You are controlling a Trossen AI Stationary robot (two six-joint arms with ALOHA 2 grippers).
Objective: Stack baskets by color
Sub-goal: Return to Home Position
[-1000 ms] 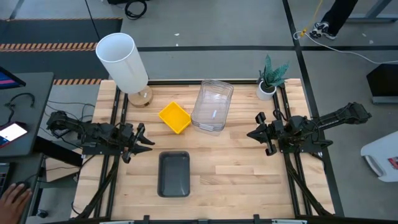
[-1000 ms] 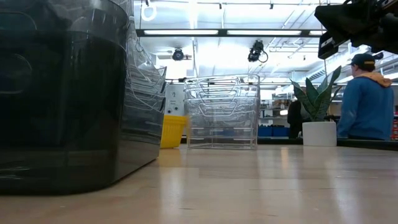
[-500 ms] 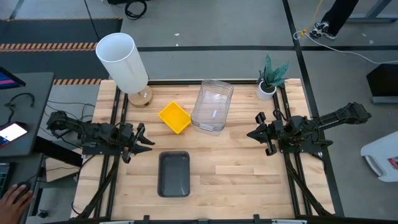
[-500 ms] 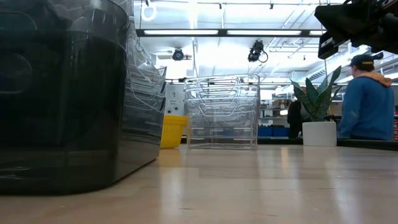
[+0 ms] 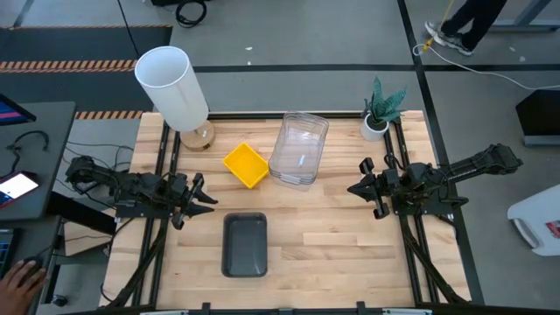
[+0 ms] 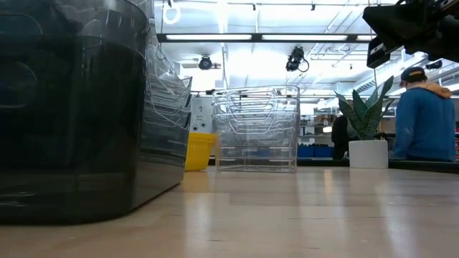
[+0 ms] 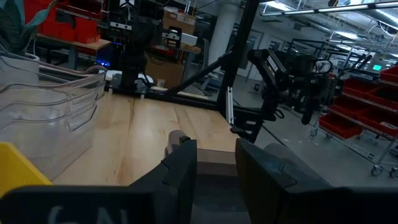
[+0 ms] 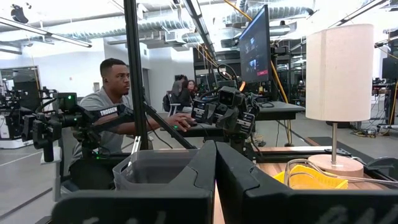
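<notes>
Now the stack of dark grey rectangular plastic baskets [image 5: 245, 244] sits on the pale wooden table [image 5: 350, 254], nearer the left arm than the right. The bright yellow plastic baskets [image 5: 246, 165] lie farther up in the high view, just beside the taller stack of clear plastic baskets [image 5: 298, 149]. The left gripper [image 5: 210, 201] hovers over the table's left side, fingers narrowly apart and empty. The right gripper [image 5: 353, 187] hovers over the right side, fingers pressed together on nothing.
</notes>
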